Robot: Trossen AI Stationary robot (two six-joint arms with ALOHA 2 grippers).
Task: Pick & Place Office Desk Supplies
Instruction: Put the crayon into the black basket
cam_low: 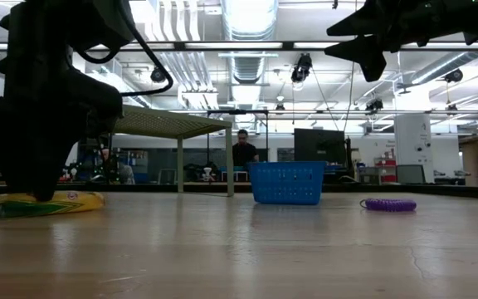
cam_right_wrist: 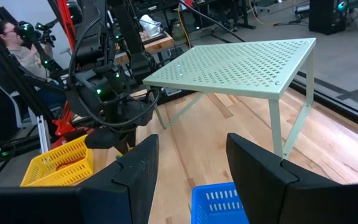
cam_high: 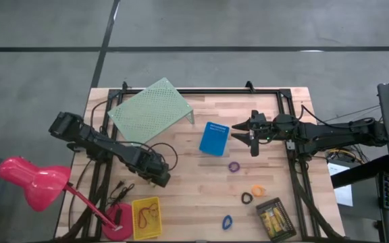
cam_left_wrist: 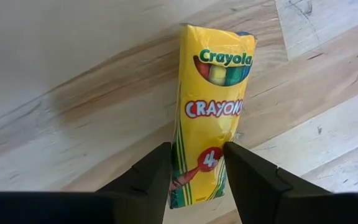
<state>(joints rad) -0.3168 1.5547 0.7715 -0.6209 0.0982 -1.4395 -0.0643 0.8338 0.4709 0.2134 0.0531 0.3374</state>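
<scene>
My left gripper (cam_left_wrist: 196,163) clamps a yellow crayon pack (cam_left_wrist: 213,106) on the table (cam_left_wrist: 73,93); my right gripper (cam_right_wrist: 188,163) hangs apart.

Left arm reaches in from 9 o'clock toward 6 o'clock — its gripper (cam_high: 159,177) low at the tabletop, fingers (cam_left_wrist: 148,177) closed on a flat packet. Right arm extends from 3 o'clock toward centre — its gripper (cam_high: 243,130) raised, jaws apart, holding nothing.

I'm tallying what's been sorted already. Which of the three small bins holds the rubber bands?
The yellow bin, at the table's front edge beside the pink lamp. Red bands lie inside it; the black bin holds yellow pieces, and the blue bin shows nothing inside.
</scene>
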